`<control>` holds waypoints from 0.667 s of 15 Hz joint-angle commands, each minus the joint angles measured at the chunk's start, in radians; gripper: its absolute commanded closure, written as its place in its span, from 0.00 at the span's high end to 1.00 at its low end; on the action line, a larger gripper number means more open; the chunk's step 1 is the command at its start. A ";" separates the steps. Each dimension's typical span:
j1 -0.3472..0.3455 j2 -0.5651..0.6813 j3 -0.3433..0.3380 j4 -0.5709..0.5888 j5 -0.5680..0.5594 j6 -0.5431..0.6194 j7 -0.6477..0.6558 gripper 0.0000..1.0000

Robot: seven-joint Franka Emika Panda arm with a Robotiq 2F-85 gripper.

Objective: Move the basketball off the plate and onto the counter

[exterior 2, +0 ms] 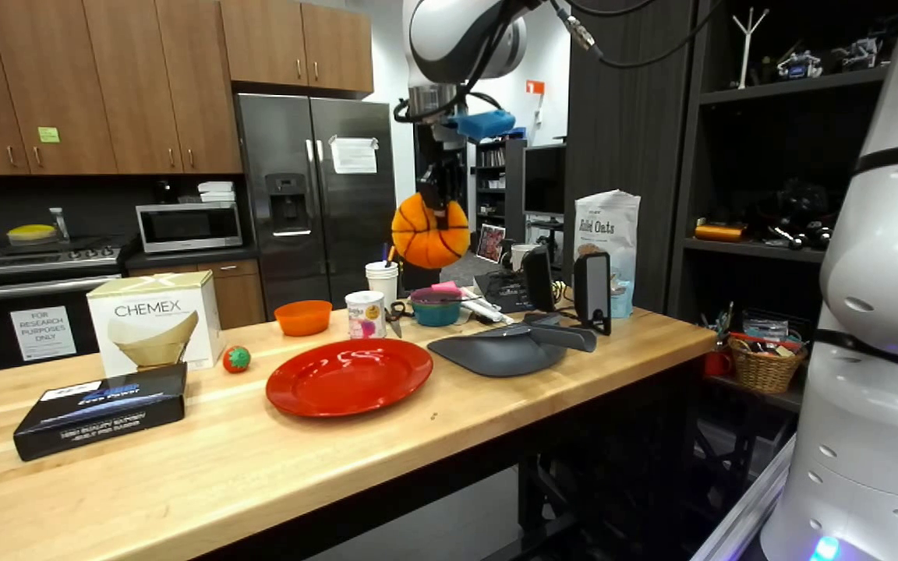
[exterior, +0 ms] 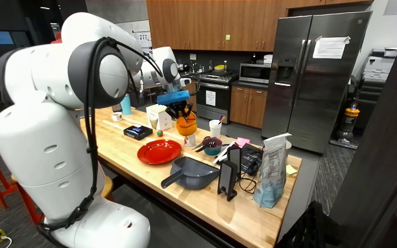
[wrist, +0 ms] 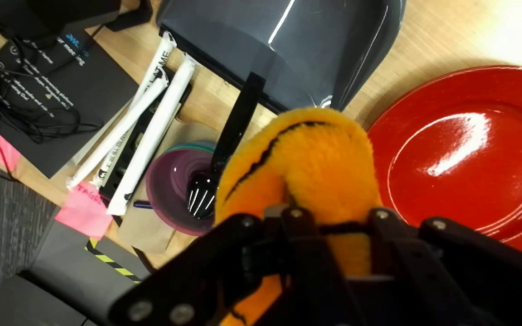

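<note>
The basketball, an orange plush toy ball with black lines, shows in both exterior views [exterior: 186, 126] [exterior 2: 422, 243] and in the wrist view [wrist: 329, 167]. My gripper [exterior: 183, 113] [exterior 2: 437, 204] [wrist: 329, 219] is shut on its upper part, pinching the plush. The ball hangs in the air, apart from the plate. The round red plate [exterior: 159, 152] [exterior 2: 349, 379] lies with nothing on it; in the wrist view [wrist: 465, 172] it is right of the ball. The light-wood counter [exterior: 115, 150] [exterior 2: 262, 467] [wrist: 437, 50] lies below.
A dark grey dustpan [exterior: 196, 175] [exterior 2: 496, 354] lies beside the plate. A white can [exterior 2: 365, 315], orange bowl [exterior 2: 303, 318], stacked teal and purple bowls [exterior 2: 436, 312] and cups [exterior 2: 383, 280] stand behind. A Chemex box [exterior 2: 157, 323], black box [exterior 2: 102, 413], toy strawberry [exterior 2: 236, 359], speakers [exterior 2: 592, 288] and oats bag [exterior 2: 606, 226] also stand here.
</note>
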 commanded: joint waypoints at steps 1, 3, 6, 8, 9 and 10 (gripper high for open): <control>-0.010 0.026 -0.009 0.068 -0.026 -0.067 0.032 0.05; -0.013 0.042 -0.011 0.096 -0.028 -0.094 0.041 0.05; -0.014 0.049 -0.011 0.109 -0.030 -0.111 0.054 0.05; -0.014 0.050 -0.011 0.113 -0.034 -0.119 0.063 0.05; -0.015 0.051 -0.012 0.116 -0.038 -0.124 0.070 0.05; -0.016 0.055 -0.013 0.124 -0.045 -0.133 0.076 0.05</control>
